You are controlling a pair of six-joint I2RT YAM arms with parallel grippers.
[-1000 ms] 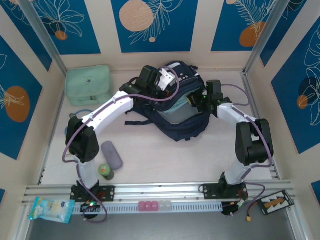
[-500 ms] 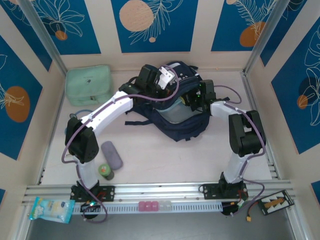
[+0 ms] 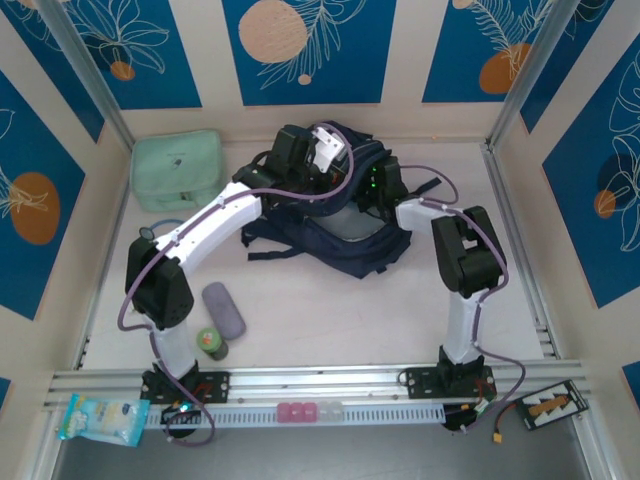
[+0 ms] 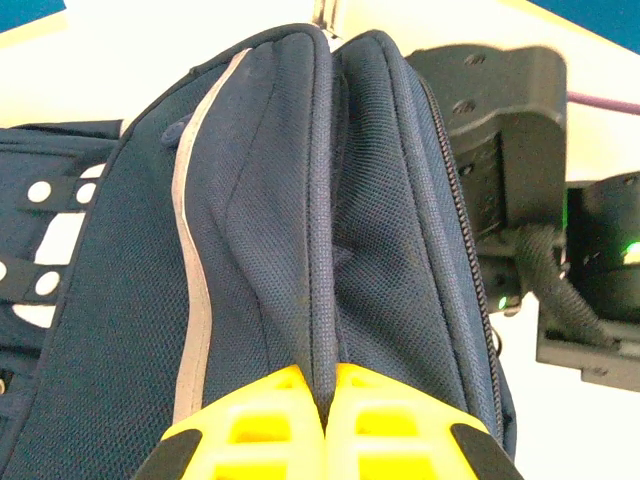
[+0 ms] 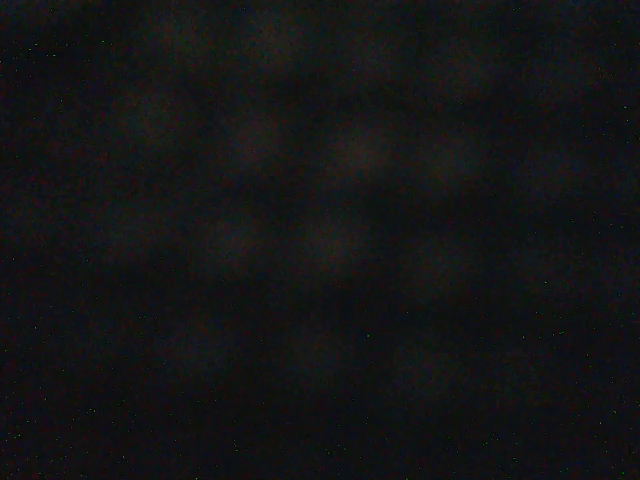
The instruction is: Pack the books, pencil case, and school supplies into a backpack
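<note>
Backpack (image 3: 345, 255) sits at far middle of table (image 3: 330, 310); my left gripper (image 4: 325, 385) pinches its top fabric fold, my right gripper (image 3: 368, 192) is closed, buried in its opening.

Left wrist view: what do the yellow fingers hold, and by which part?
The left fingers are shut on the backpack, pinching a raised seam of its navy fabric.

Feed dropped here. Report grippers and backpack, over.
Left gripper shut on backpack seam fabric. Right gripper shut at backpack's opening, wrist view dark. Purple case on table beside green bottle, not packed.
</note>
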